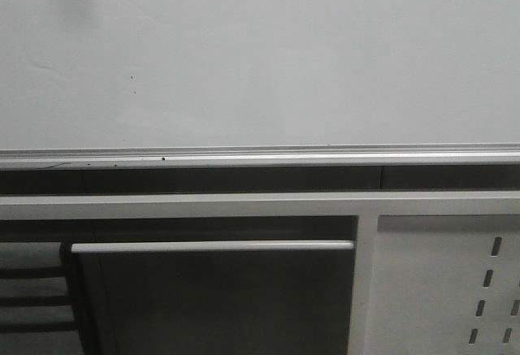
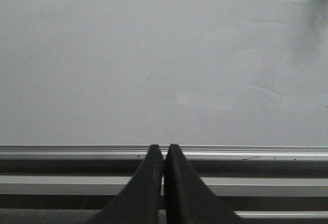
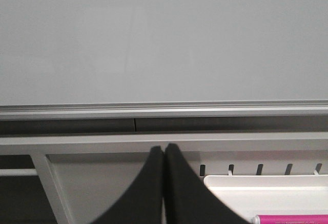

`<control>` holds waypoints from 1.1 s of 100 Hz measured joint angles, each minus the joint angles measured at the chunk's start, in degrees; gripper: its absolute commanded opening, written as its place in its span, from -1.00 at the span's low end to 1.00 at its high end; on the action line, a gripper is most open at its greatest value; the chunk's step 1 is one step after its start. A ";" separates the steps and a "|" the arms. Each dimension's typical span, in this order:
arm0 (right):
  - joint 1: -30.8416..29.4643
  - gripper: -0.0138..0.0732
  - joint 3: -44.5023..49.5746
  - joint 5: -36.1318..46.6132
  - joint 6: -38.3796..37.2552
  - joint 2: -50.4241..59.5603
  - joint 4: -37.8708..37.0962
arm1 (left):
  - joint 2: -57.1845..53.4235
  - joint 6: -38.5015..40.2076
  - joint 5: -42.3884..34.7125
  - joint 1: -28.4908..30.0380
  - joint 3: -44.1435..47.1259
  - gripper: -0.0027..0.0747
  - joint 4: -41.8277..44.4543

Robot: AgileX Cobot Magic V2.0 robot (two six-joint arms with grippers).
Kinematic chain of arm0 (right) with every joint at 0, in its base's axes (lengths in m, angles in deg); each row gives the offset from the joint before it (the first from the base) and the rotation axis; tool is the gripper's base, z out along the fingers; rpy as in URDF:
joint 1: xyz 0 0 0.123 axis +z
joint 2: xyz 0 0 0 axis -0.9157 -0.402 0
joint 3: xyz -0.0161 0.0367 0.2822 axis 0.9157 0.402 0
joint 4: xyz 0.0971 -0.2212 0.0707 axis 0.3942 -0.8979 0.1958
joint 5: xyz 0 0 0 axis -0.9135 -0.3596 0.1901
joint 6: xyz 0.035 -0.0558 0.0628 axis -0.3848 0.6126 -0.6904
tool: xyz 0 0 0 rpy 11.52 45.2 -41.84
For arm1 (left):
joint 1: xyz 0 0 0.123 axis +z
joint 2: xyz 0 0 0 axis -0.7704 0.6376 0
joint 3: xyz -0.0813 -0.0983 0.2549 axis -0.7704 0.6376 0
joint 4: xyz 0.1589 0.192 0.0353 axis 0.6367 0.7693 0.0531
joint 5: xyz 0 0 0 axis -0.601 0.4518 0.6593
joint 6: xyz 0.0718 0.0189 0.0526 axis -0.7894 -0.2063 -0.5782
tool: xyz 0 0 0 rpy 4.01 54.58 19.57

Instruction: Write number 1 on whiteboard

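In the front view, you are looking at the whiteboard filling the upper half, with its silver rail running along the bottom edge. A few tiny dark specks are dotting the board, but no stroke of the number 1 is showing on it. Below the rail a white frame bar is crossing the picture, and a white panel with slanted slots is sitting at the lower right. Neither end effector is appearing here.

In the left wrist view, your left end effector is holding its two dark fingers pressed together with nothing between them. The whiteboard is lying straight ahead of the fingertips, beyond the rail, and the tips are standing apart from the board face.

In the right wrist view, your right end effector is likewise pressed together and carrying nothing. The whiteboard is facing it ahead, blank. Just beside the fingers a white tray is holding a pink-magenta marker, which the fingers are not touching.
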 measured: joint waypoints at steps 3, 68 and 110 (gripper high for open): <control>0.00 -0.83 0.00 0.00 0.00 0.00 0.00 | 0.00 0.00 0.00 0.00 0.00 -0.98 0.00; 0.00 -0.83 0.00 0.00 0.00 0.00 0.00 | 0.00 0.00 0.00 0.00 0.00 -0.98 0.00; 0.00 -0.83 0.00 0.00 0.00 0.00 0.00 | 0.00 0.00 0.00 0.00 0.00 -0.98 -0.94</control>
